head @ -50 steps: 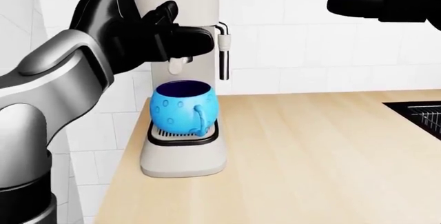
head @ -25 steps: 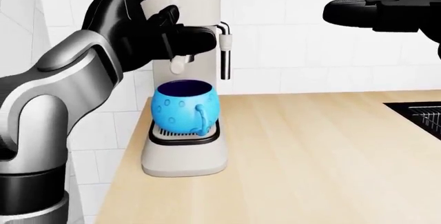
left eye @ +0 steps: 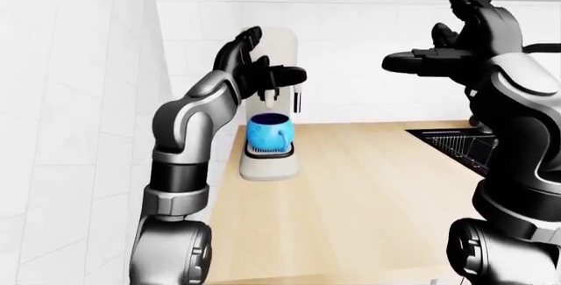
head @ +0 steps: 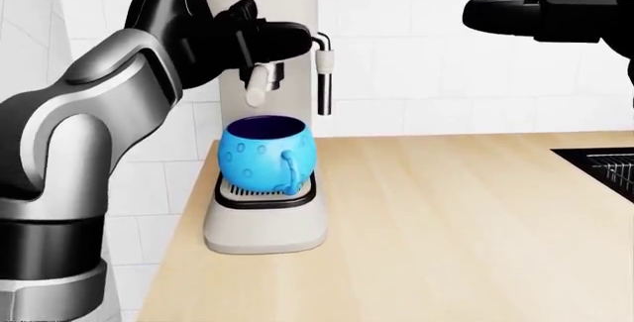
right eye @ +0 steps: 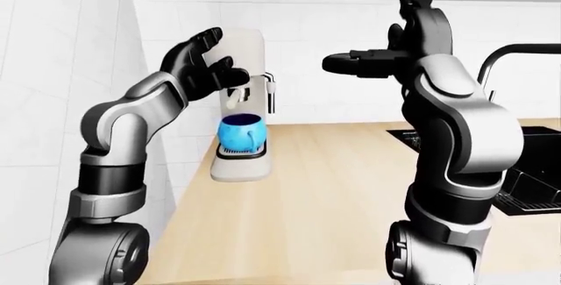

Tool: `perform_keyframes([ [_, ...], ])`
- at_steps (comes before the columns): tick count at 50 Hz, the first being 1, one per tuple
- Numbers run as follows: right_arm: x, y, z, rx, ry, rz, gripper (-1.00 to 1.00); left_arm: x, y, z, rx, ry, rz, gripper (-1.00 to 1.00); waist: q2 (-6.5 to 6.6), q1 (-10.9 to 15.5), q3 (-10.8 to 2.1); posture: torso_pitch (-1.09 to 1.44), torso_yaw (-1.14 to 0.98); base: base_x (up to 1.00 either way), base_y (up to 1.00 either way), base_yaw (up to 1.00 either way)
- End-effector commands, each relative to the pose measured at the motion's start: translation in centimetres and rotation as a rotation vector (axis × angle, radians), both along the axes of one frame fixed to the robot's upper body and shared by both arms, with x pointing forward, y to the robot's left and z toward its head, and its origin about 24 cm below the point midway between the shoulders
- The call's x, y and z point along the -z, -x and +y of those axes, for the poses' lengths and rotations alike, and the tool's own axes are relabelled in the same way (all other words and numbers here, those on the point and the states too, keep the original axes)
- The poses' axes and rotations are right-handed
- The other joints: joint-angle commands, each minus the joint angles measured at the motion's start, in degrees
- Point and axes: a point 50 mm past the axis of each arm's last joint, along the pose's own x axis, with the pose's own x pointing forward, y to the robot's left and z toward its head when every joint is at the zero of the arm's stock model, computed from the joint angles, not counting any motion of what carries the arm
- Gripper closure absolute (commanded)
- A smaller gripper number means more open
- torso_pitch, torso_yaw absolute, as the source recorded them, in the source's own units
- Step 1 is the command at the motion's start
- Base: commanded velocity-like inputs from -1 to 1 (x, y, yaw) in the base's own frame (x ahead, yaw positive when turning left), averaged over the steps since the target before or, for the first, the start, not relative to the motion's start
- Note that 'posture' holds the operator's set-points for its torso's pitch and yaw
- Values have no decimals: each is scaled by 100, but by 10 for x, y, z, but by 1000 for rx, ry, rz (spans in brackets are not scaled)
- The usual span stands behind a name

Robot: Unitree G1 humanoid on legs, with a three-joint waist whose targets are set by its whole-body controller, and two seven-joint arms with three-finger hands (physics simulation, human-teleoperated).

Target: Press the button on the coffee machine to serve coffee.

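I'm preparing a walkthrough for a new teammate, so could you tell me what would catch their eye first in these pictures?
The bright blue mug stands out most, sitting on the drip tray of the white coffee machine at the left end of the wooden counter. Next is the left hand, fingers open, raised against the machine's upper part above the mug. The right hand hangs open high at the right, away from everything.

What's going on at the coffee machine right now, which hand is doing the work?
The left hand is raised against the upper part of the white coffee machine, fingers spread, apparently going for the button, which the hand hides. A blue mug already sits on the drip tray under the spout. The right hand is held up open over the wooden counter, touching nothing. No coffee is visibly pouring.
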Motion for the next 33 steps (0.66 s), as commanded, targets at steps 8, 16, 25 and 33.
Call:
perform_keyframes([
  [8, -17, 3, 2, -4, 10, -74, -100, -22, -3, 1, -11, 26, -90, -100, -29, -7, 5, -69, 0, 0, 0, 0],
  [16, -15, 3, 2, -5, 6, -74, -100, -20, -5, 1, -13, 27, -86, -100, -32, -6, 5, -69, 0, 0, 0, 0],
  [25, -13, 2, 3, -7, 3, -72, -100, -17, -11, 1, -20, 29, -77, -100, -32, 0, 1, -69, 0, 0, 0, 0],
  [33, -12, 2, 3, -6, 2, -72, -100, -17, -12, 0, -21, 29, -79, -100, -18, -18, 15, -69, 0, 0, 0, 0],
])
